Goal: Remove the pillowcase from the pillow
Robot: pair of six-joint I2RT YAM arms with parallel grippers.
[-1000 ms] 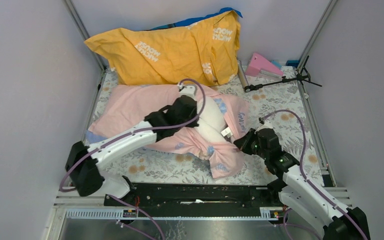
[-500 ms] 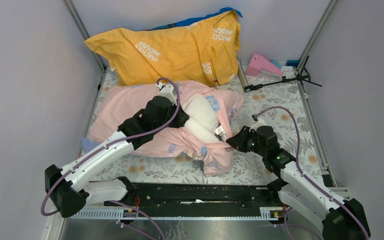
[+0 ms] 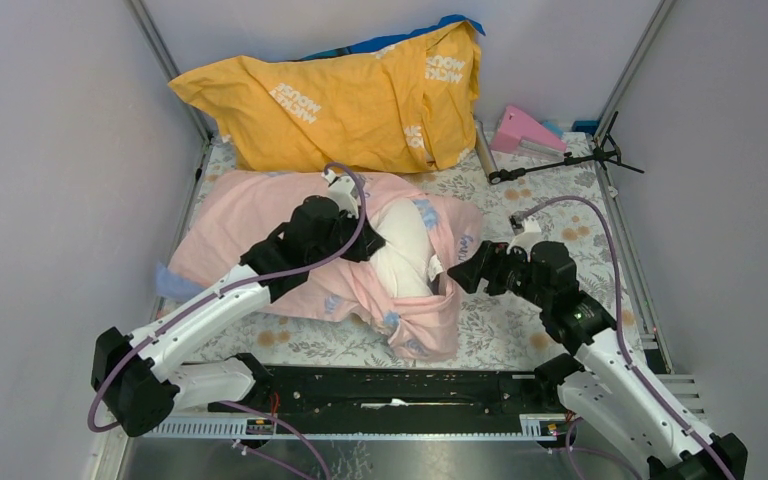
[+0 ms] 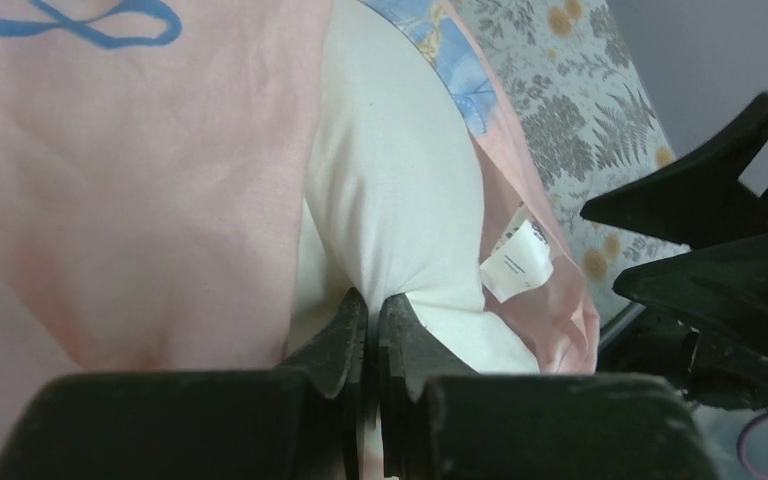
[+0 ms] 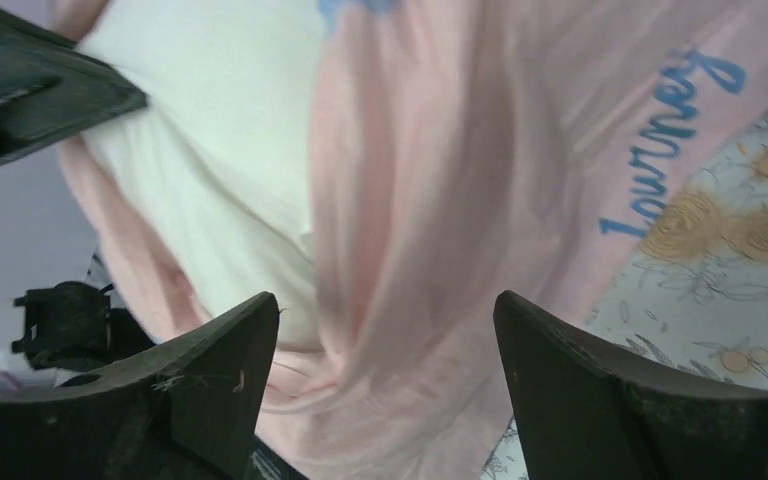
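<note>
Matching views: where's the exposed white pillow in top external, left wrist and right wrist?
Top external: pillow at centre, poking out of the pink pillowcase.
Left wrist: pillow at centre, pinched by the left gripper.
Right wrist: pillow at upper left, beside pink folds.
Shared landmark: the floral table cover, at the right in all three.

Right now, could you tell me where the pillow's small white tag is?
In the left wrist view, the tag sits right of centre on the pillow, against the pink pillowcase, just right of the left gripper.
</note>
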